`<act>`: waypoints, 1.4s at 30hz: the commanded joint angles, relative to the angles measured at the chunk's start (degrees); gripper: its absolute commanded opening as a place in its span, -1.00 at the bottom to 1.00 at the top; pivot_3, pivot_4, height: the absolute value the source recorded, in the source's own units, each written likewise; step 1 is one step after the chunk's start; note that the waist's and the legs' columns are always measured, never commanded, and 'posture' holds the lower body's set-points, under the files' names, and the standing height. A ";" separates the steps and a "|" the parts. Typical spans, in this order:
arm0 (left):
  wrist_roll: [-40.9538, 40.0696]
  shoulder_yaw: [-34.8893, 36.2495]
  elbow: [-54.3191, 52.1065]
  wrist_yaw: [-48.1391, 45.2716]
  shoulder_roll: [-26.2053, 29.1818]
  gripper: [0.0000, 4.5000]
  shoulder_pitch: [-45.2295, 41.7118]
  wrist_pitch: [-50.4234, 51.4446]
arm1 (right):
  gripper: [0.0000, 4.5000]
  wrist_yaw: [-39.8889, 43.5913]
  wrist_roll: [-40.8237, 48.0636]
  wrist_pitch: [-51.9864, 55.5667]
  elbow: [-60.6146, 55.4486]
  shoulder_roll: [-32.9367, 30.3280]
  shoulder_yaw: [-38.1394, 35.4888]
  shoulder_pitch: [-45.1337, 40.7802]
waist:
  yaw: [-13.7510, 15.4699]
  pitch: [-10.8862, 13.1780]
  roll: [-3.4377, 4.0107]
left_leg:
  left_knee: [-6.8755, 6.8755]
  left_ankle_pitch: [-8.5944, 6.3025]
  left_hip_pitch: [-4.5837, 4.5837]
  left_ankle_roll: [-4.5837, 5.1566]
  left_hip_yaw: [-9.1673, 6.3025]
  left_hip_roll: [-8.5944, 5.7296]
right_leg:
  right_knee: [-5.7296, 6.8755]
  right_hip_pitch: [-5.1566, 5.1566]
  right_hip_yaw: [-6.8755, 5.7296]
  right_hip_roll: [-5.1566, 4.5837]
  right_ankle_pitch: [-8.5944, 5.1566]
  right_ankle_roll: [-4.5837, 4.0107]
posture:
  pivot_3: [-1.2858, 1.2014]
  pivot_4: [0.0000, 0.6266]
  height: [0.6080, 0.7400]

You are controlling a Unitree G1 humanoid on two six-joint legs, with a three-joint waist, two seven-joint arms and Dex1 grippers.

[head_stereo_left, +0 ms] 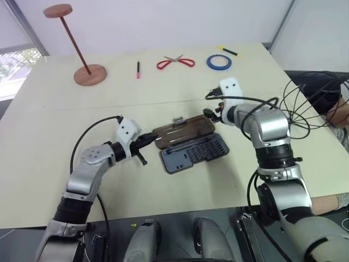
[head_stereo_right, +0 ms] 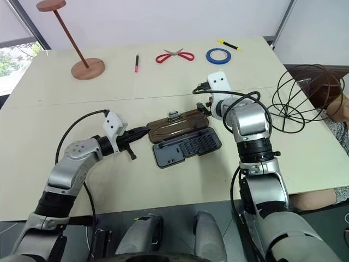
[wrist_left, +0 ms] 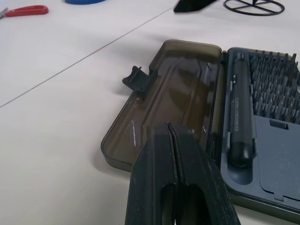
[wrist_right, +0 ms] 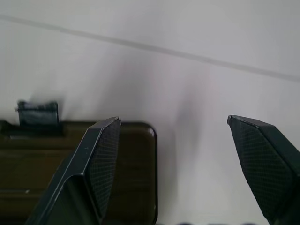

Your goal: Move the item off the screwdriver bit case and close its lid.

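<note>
The screwdriver bit case point(head_stereo_left: 194, 153) lies open at the table's middle, its dark grey tray full of bits. The smoky-brown lid point(head_stereo_left: 182, 131) lies flat behind the tray, latch tab point(wrist_left: 138, 77) on its far edge. The item point(head_stereo_right: 302, 98), a black wire globe, rests on the table to the right, apart from the case. My left gripper point(head_stereo_left: 148, 140) is shut and empty, its tip at the lid's left end point(wrist_left: 173, 93). My right gripper point(wrist_right: 173, 121) stands open above the lid's right far corner, holding nothing.
At the back stand a wooden stand point(head_stereo_left: 82, 65), a pink pen point(head_stereo_left: 138, 69), red scissors point(head_stereo_left: 175, 63), a blue tape roll point(head_stereo_left: 218, 62) and a yellow marker point(head_stereo_left: 229, 51). A person point(head_stereo_right: 330, 101) sits at the table's right edge, behind the wire globe.
</note>
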 commanded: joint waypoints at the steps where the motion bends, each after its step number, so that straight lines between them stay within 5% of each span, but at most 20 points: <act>1: -0.21 1.16 -2.84 0.52 0.41 -1.00 0.12 -0.03 | 0.75 0.82 -0.32 -1.37 0.88 -0.03 1.18 -1.47 | -0.01 0.00 0.00 | 0.00 0.00 0.00 0.00 0.00 0.00 | 0.00 0.00 0.00 0.00 0.00 0.00 | 0.03 -0.52 1.00; 12: -0.03 1.21 -3.35 1.18 0.68 -1.00 0.95 -0.02 | 0.75 2.99 -0.59 0.33 -0.25 -0.74 4.91 1.80 | -0.02 0.00 0.00 | -0.01 0.01 0.00 -0.02 -0.01 0.00 | 0.00 -0.01 0.00 0.00 0.00 0.00 | 0.03 -0.52 1.00; 15: 0.03 1.09 -3.52 1.35 0.69 -1.00 0.92 0.06 | 0.36 3.01 -1.02 0.58 -0.49 -0.73 5.79 3.11 | 0.00 0.00 0.00 | 0.00 0.01 0.00 -0.02 -0.01 0.00 | 0.00 -0.01 0.00 0.00 0.00 0.00 | 0.03 -0.52 1.00; 21: 0.20 1.03 -3.08 1.27 0.79 -1.00 1.06 -0.38 | -1.00 3.23 -1.55 0.25 -0.32 -1.14 6.39 5.27 | 0.01 -0.01 -0.01 | 0.00 0.02 0.01 -0.03 -0.02 0.00 | 0.01 -0.01 0.00 0.01 0.00 0.00 | 0.03 -0.52 1.00; 31: 0.88 0.80 -2.41 1.52 0.46 -1.00 1.58 -1.38 | -1.00 0.19 -1.46 7.66 -5.36 0.21 3.65 8.31 | 0.23 -0.02 -0.03 | 0.00 0.02 0.02 -0.04 -0.03 0.00 | 0.02 0.02 0.00 0.00 0.00 0.00 | 0.03 -0.52 1.00; 42: 1.83 -0.39 -1.23 0.77 -0.86 -1.00 1.40 -2.42 | -1.00 -12.04 -4.87 21.69 -14.73 8.70 -4.82 8.81 | 0.33 -0.03 -0.02 | 0.00 0.02 0.02 -0.04 -0.05 -0.01 | 0.01 0.03 0.00 -0.01 0.00 0.00 | 0.03 -0.52 1.00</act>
